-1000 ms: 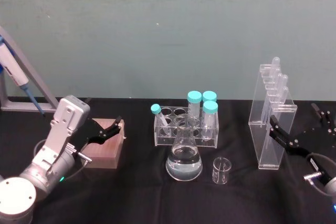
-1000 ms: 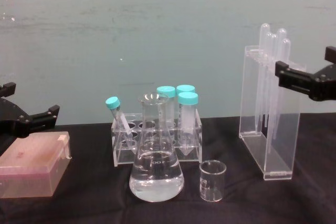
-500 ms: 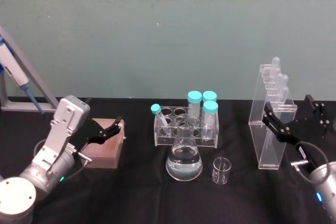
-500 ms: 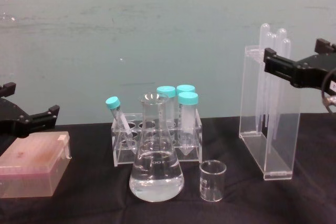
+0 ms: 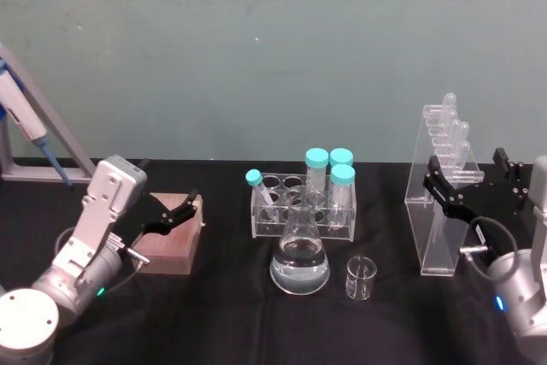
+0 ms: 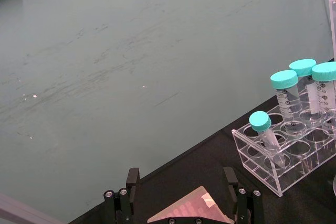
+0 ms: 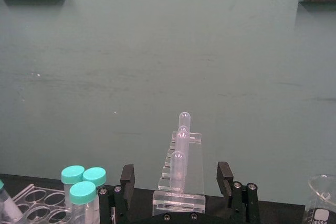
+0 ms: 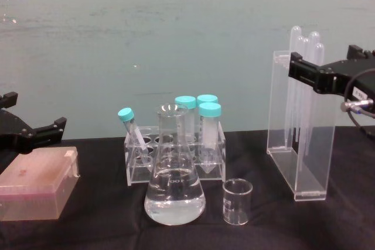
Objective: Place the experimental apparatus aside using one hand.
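Now: R gripper (image 5: 479, 181), jaws apart, lined up on the upper part of the acrylic stand (image 5: 440, 211) at table right; flask (image 5: 299, 256) and beaker (image 5: 361, 278) sit mid-table, L gripper (image 5: 175, 214) parked, jaws apart, over the pink box (image 5: 175, 250). Best approach, prob.: straddle the stand squarely, close gently (clear walls look slippery), keep it upright. Vs. 1 s ago, R gripper has swung in; labware unmoved.

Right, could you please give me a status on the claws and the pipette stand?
Right claw open, by the top of the pipette stand, not gripping. Left claw open, parked over the pink box. Stand upright; flask and beaker clear of it.
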`<state>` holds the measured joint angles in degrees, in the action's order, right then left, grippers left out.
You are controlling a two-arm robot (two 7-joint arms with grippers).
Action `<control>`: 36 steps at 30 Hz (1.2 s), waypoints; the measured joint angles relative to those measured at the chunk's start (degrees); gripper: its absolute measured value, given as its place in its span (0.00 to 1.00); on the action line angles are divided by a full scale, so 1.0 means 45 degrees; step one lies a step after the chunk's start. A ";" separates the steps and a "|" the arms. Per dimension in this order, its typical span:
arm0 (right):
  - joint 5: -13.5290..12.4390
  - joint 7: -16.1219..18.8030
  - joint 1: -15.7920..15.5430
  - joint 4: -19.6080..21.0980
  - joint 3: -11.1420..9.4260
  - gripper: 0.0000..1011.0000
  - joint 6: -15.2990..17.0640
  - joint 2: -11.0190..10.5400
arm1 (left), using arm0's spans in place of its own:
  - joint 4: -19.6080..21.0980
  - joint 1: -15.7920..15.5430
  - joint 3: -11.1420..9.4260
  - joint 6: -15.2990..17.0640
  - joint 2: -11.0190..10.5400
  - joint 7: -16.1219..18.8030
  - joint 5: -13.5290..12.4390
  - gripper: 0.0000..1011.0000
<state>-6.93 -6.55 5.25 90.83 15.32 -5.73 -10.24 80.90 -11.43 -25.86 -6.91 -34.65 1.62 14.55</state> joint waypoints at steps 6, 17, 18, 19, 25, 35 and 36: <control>0.0250 -0.0106 0.0246 -0.0372 -0.0129 0.99 0.0112 0.0429 | 0.0000 0.0000 0.0000 0.0000 0.0001 0.0000 0.0000 0.99; 0.0664 -0.0164 0.0475 -0.0713 -0.0373 0.99 0.0177 0.1020 | 0.0000 0.0000 0.0000 0.0000 0.0000 -0.0001 0.0000 0.99; 0.0694 -0.0168 0.0476 -0.0718 -0.0392 0.99 0.0184 0.1057 | 0.0001 0.0000 0.0000 0.0000 0.0001 -0.0001 0.0000 0.99; 0.0750 -0.0174 0.0475 -0.0727 -0.0430 0.99 0.0198 0.1125 | 0.0001 0.0000 0.0000 0.0000 0.0001 -0.0001 0.0000 0.99; 0.0944 -0.0177 0.0475 -0.0814 -0.0585 0.99 0.0228 0.1378 | 0.0000 0.0000 0.0000 0.0000 0.0000 0.0000 0.0000 0.99; 0.1129 0.0149 0.0489 -0.0989 -0.0790 0.99 0.0278 0.1708 | 0.0000 0.0001 -0.0001 0.0000 0.0001 0.0000 -0.0001 0.99; 0.1144 0.0192 0.0499 -0.1005 -0.0799 0.99 0.0278 0.1723 | 0.0000 0.0001 -0.0001 0.0000 0.0001 0.0000 -0.0001 0.99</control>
<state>-1.78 -5.68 7.49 86.31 11.72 -4.47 -2.48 80.90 -11.43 -25.86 -6.91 -34.64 1.62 14.55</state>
